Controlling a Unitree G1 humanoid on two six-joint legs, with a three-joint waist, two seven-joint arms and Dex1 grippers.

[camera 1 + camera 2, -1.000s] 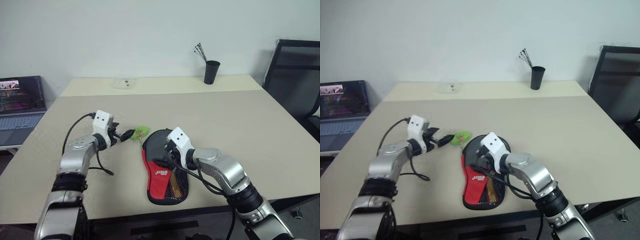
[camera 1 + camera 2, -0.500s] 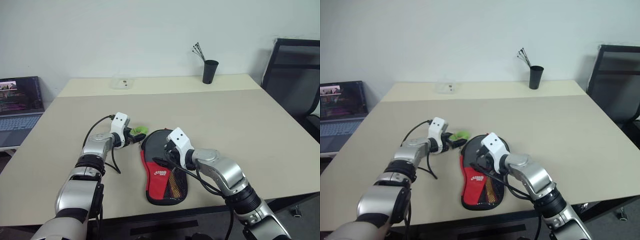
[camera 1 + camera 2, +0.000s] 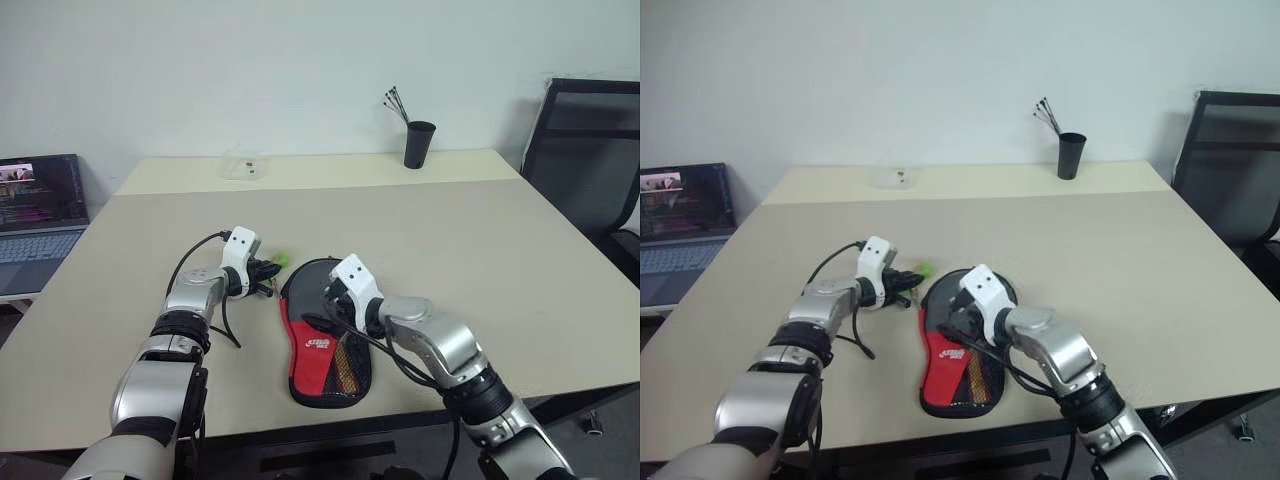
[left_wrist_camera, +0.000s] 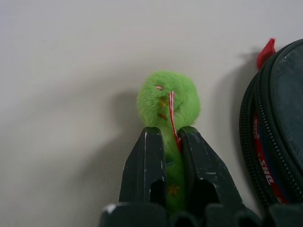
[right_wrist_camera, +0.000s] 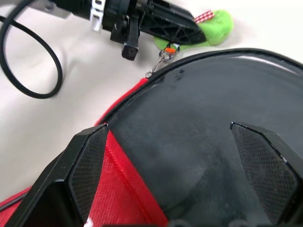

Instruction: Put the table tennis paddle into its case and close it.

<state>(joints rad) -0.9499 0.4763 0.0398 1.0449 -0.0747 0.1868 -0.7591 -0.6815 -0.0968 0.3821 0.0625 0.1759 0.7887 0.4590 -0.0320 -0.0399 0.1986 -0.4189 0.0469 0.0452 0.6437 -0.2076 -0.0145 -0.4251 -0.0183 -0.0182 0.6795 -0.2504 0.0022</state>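
The left end effector [image 4: 165, 156] pinches the green charm [image 4: 168, 101] beside the case [image 3: 325, 335] on the desk [image 3: 480, 230]; the right end effector [image 5: 175, 175] hovers spread wide over the case.

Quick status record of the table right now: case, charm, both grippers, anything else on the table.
case: flat on the table, black round end away from the robot, red panel nearer
green charm: beside the case's round end, on the table
left gripper: shut on the green charm
right gripper: open, fingers spread over the case's black face
far edge: black cup with sticks, small clear container
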